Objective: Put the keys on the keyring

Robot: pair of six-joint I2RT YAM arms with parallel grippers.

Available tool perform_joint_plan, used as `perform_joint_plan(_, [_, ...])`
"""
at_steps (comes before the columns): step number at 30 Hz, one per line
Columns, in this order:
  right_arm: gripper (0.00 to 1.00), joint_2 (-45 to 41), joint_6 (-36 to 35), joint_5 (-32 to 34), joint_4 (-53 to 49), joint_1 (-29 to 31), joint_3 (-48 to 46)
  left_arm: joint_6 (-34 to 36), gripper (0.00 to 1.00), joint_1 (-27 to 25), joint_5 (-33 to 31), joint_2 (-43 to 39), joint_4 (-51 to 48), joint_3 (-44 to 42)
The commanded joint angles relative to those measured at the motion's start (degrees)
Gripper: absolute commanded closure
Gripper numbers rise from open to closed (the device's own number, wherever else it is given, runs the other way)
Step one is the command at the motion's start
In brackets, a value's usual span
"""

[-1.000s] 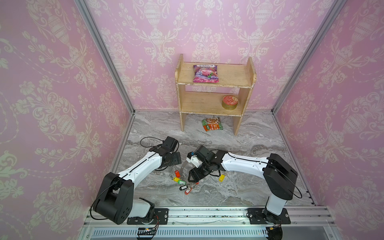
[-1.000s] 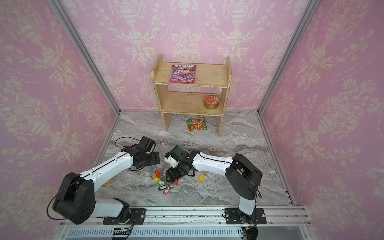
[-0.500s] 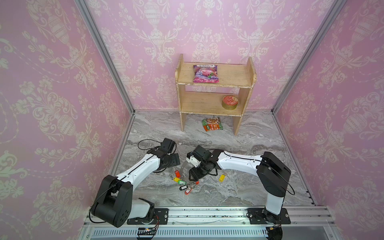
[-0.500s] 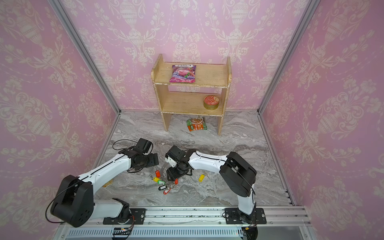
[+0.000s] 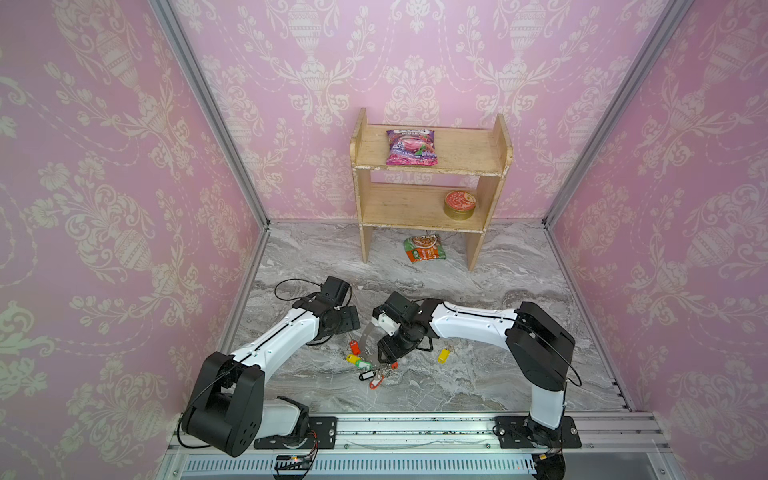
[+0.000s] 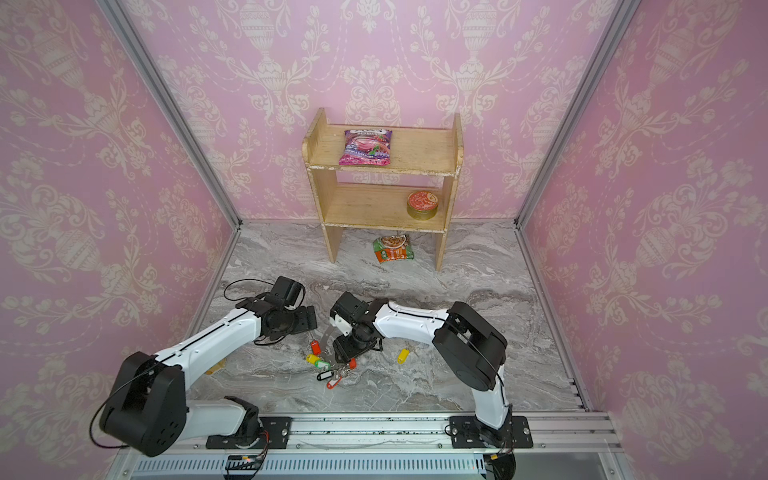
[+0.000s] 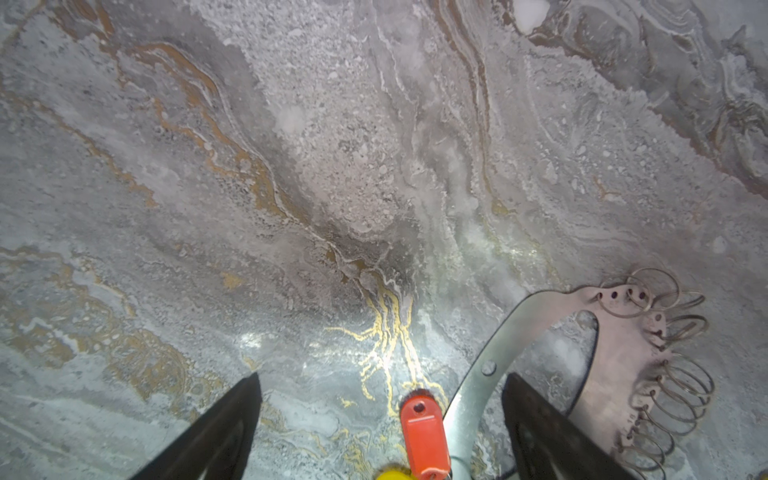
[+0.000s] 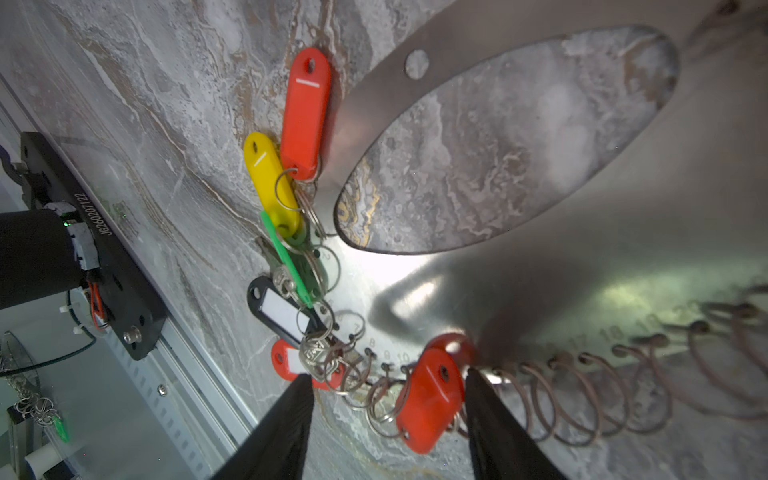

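Worktop (image 5: 478, 386): grey marbled surface. Both arms are low over its near half.

Keyring (image 8: 582, 257): a flat metal band with an oval opening. It lies on the worktop between the two arms in both top views. Numbered holes run along its outer edge and wire loops (image 8: 582, 395) hang from them.

Keys (image 5: 370, 368): a cluster lies at the band's near edge, just in front of the right hand (image 8: 386, 376). The right wrist view shows an orange-red tag (image 8: 305, 112), a yellow tag (image 8: 270, 183), a green tag (image 8: 286, 257) and a black tag (image 8: 278, 307) with a white label. They follow the band's edge in a row, touching or overlapping. Their split rings sit at the holes; whether each is threaded through cannot be told. A lone yellow tag (image 5: 444, 355) lies on the worktop on the far side of the right hand, apart from the cluster.

Right hand: fingers apart, straddling a second orange-red tag (image 8: 428, 399) at the looped edge. One finger is just beside the tag and a clear gap shows at the other. Nothing is pinched.

Left hand (image 7: 382, 376): fingers spread wide, holding nothing. The band passes just inside one finger, and the first orange-red tag lies between the two.

Rear: a wooden shelf (image 5: 432, 166) carries a pink packet (image 5: 411, 146) on its top board and a round tin (image 5: 459, 204) on the lower one.
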Motion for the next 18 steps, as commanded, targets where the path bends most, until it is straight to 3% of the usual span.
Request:
perform_joint_plan(1, [0.42, -0.1, -1.4, -2.6, -1.3, 0.2, 1.0, -0.1, 0.07, 0.6, 0.9, -1.1, -0.1, -0.8])
perform_joint_plan(18, [0.46, -1.0, -6.0, -11.0, -10.0, 5.4, 3.1, 0.2, 0.07, 0.7, 1.1, -2.7, -0.5, -1.1])
